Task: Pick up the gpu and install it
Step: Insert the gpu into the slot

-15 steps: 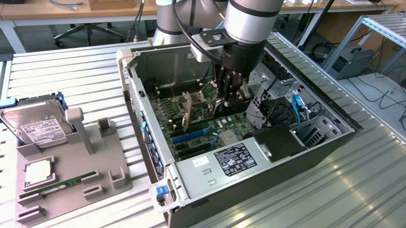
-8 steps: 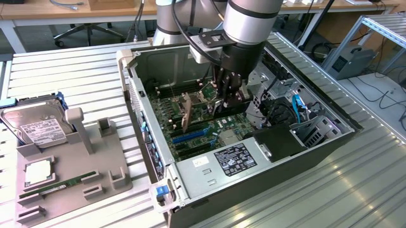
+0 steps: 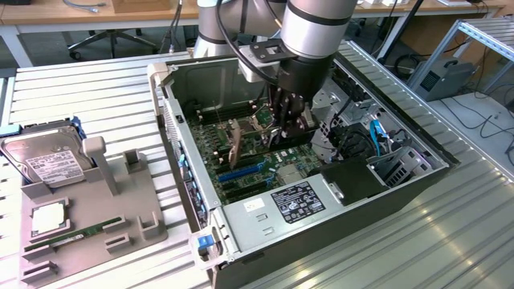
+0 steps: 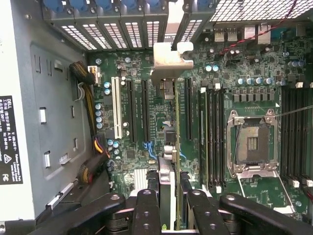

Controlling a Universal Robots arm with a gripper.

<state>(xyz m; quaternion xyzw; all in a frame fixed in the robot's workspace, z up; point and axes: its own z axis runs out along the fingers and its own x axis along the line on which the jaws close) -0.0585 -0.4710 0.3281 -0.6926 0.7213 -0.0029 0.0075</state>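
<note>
So we're at the install step: the black two-finger gripper [image 4: 170, 196] is part-closed on the thin black gpu card with its silvery bracket [image 4: 168, 98], holding it edge-on over the green motherboard [image 3: 241, 158] inside the open black PC case [image 3: 337, 217]. Looks like it needs lining up with a slot. Can't tell if the card's edge is touching one, since the fingers hide it.

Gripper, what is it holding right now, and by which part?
The gripper holds the thin flat black gpu card by its top edge, on edge above the motherboard.
</note>
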